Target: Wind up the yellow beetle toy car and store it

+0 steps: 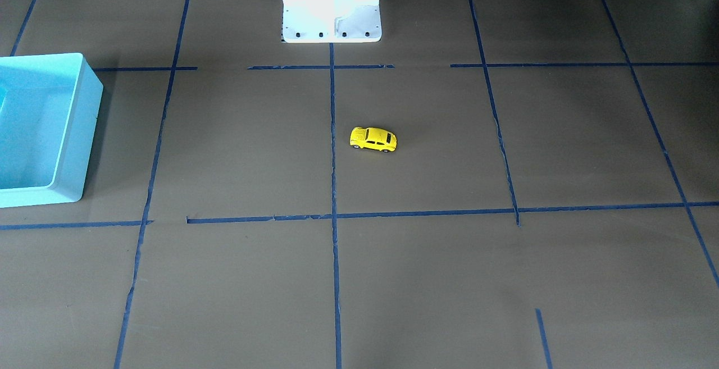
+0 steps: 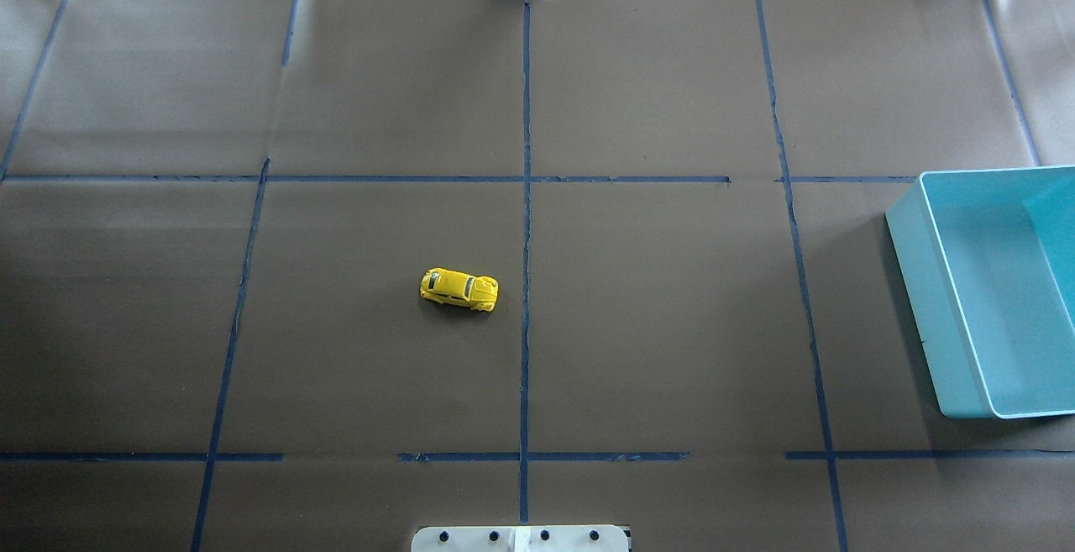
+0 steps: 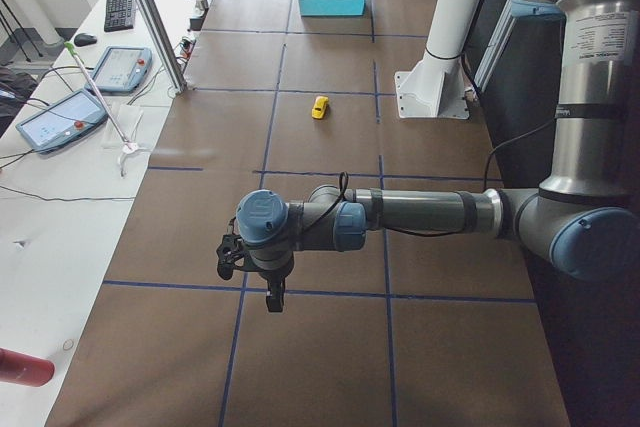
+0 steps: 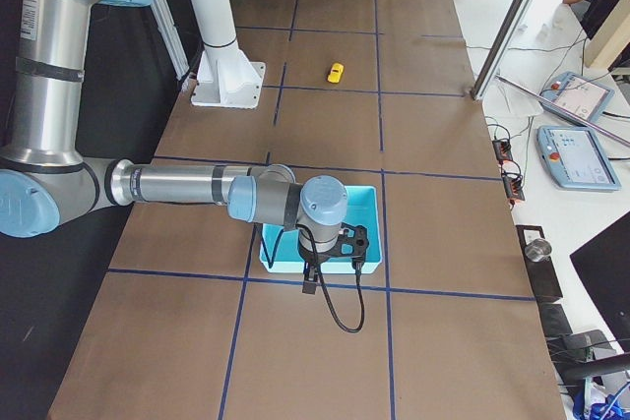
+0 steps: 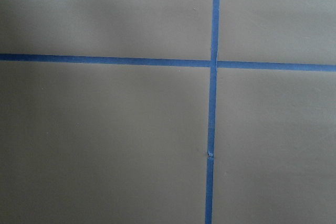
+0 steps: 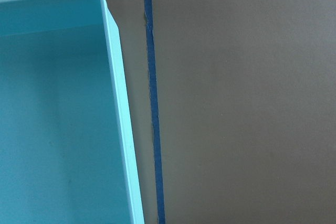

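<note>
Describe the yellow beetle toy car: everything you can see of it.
The yellow beetle toy car is small, glossy and rounded, with dark windows and black wheels. It stands on its wheels on the brown table cover, just to the robot's left of the middle blue tape line, clear of it. Nothing else touches it.

- turquoise bin [image 1: 90, 127]: cut by the left edge of the front-facing view and by the right edge of the overhead view; the right wrist view shows only one corner
- in the exterior right view the right arm's wrist [image 4: 325, 206] covers much of that bin
- white robot base [image 1: 331, 15]: cut by the top edge in the front-facing view and by the bottom edge in the overhead view
- left gripper [image 3: 272, 295]: small and dark under its wrist, seen from the side only, jaws unreadable
- right gripper [image 4: 310, 282]: likewise, dark against the bin
- yellow beetle toy car [image 3: 320, 107]: too small from either table end to show windows or wheels
</note>
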You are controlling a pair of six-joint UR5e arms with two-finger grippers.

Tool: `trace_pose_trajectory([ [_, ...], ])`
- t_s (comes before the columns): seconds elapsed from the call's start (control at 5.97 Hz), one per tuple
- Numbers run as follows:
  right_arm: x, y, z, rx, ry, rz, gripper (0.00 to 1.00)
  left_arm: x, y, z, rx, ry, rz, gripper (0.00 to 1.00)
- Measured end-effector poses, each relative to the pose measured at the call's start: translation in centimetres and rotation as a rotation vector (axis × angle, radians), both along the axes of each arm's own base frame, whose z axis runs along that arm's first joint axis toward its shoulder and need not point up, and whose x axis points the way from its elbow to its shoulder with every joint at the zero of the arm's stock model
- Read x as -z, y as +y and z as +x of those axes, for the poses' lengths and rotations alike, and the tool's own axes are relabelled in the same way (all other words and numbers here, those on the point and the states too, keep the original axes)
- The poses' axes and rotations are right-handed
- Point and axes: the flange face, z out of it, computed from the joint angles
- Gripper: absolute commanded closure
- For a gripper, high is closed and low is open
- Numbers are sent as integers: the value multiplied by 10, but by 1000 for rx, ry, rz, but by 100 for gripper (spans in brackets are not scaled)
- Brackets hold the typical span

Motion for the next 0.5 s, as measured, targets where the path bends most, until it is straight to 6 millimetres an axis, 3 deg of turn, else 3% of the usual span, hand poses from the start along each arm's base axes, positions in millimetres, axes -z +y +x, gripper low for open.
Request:
trace_pose_trajectory([
  [0.5,0,0,0,0,0,1,0,14,-5,1,3,-1,14,0],
])
